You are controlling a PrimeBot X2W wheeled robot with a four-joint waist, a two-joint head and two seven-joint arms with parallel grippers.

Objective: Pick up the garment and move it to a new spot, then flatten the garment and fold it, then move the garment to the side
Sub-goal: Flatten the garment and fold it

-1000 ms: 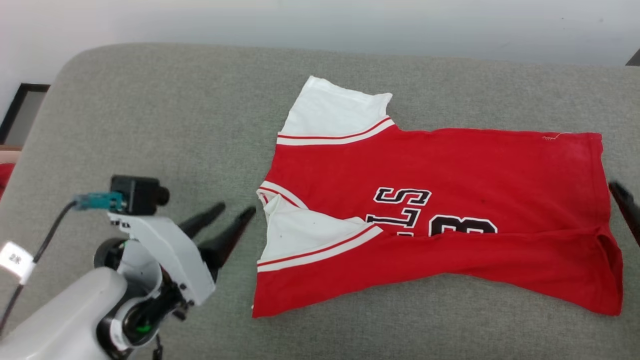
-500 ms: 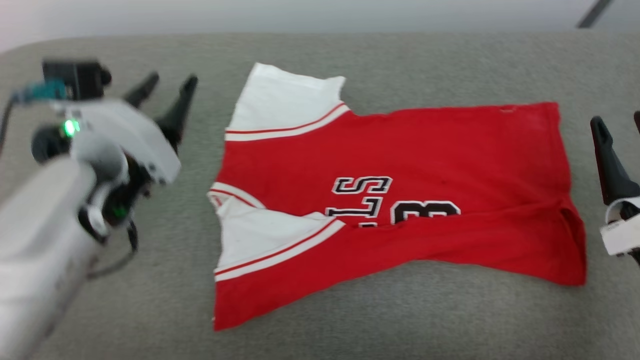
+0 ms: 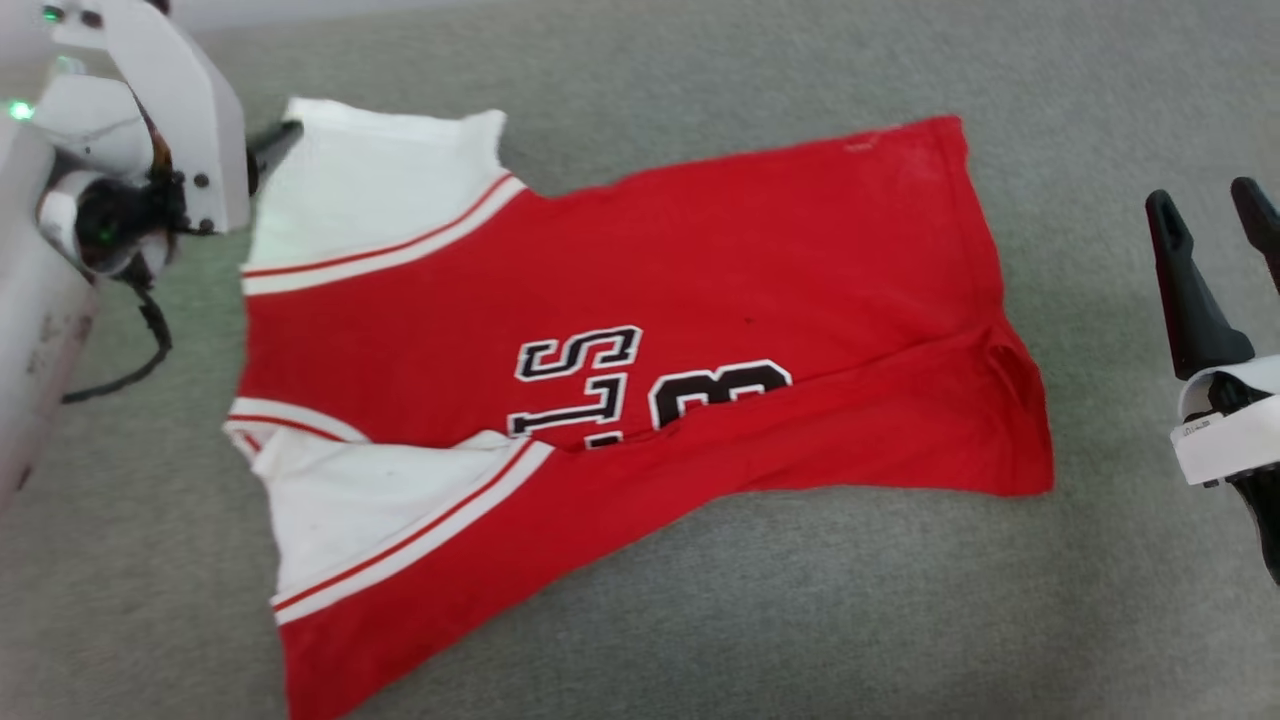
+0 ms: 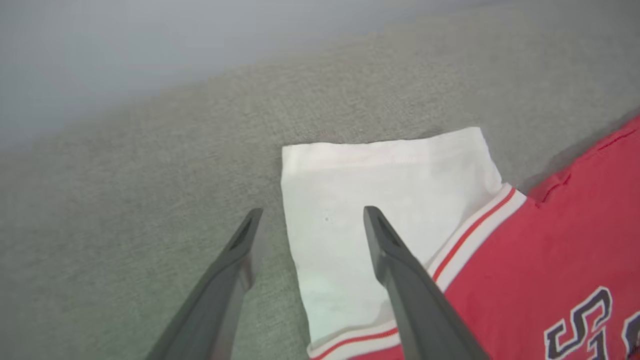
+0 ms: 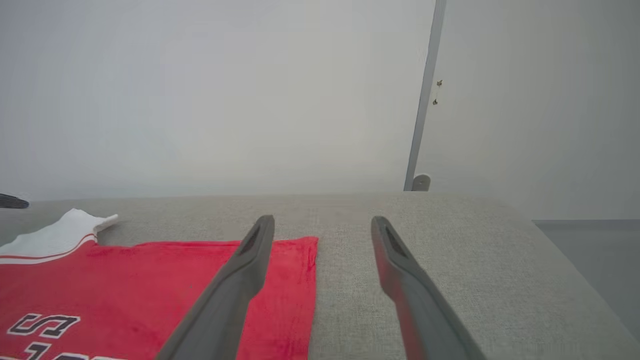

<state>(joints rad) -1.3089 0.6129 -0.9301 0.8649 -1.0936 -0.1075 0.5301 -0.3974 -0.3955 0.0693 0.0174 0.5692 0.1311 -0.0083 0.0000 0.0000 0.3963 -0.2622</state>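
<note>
1. Left wrist view: the left gripper [image 4: 312, 212] is spread and empty. One finger is over the grey cushion [image 4: 150, 175], the other over the far white sleeve [image 4: 385, 175] of the garment [image 4: 565, 240], which lies flat on the cushion. We judge the garment light, soft and limp, so it will sag from any hold. We would pinch the sleeve edge or shoulder, pressing into the cushion to get under the thin cloth.

2. Right wrist view: the right gripper [image 5: 324, 220] is likewise parted and holds nothing. One finger crosses the red hem [image 5: 300, 260] in this view, and the hem's far corner lies flat. A second pinch there should keep the cloth taut between the arms.

3. Head view: here we get what the wrist views cannot give.
   - The garment [image 3: 700, 270] lies front up, with its neck to our left and its hem to our right.
   - Its near side is folded over part of the lettering [image 3: 580, 385].
   - The right gripper [image 3: 1205, 195] in fact stands apart from the hem, beside it.
   - The left gripper's fingers are mostly hidden behind its wrist here, so we probably could not read their gap without the wrist view.
</note>
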